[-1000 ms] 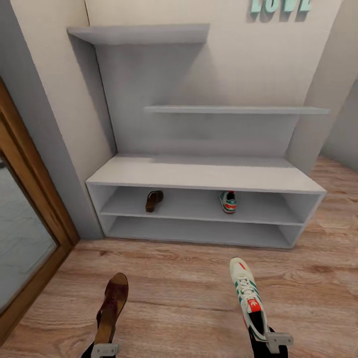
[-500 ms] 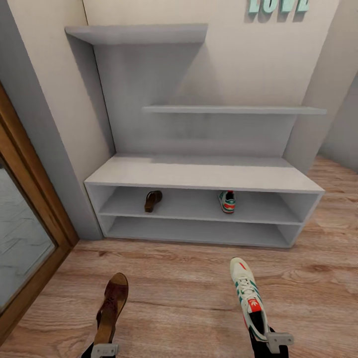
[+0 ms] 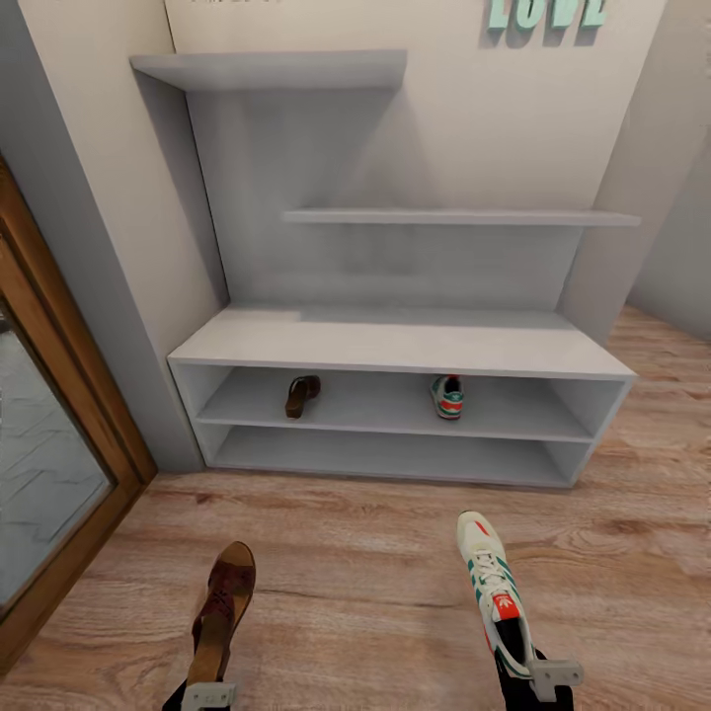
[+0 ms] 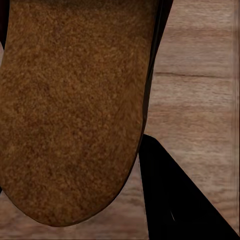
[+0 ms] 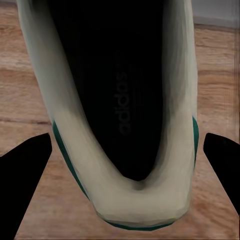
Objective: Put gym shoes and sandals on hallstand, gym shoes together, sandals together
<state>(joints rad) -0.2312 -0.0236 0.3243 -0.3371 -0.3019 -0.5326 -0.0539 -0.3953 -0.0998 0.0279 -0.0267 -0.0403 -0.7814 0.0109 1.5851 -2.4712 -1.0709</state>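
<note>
Projecting forward from each tool: sandal (image 3: 222, 612) left, gym shoe (image 3: 496, 592) right.

**Three cameras: one high and wide, two pressed close to held shoes**

The head camera looks forward and steeply down from above, facing the hallstand (image 3: 405, 346) against the wall and taking in the corridor floor (image 3: 375, 573) before it, with a sandal (image 3: 219, 617) and a gym shoe (image 3: 494, 592) at the near bottom edge.

The left wrist camera sits very near that sandal's sole (image 4: 75, 105), with floor planks (image 4: 200, 100) beyond.

The right wrist camera looks from close range into the gym shoe's opening (image 5: 120, 100), with planks (image 5: 25, 90) behind.

All three views share the plank floor; each wrist view shares its shoe with the head view.
</note>
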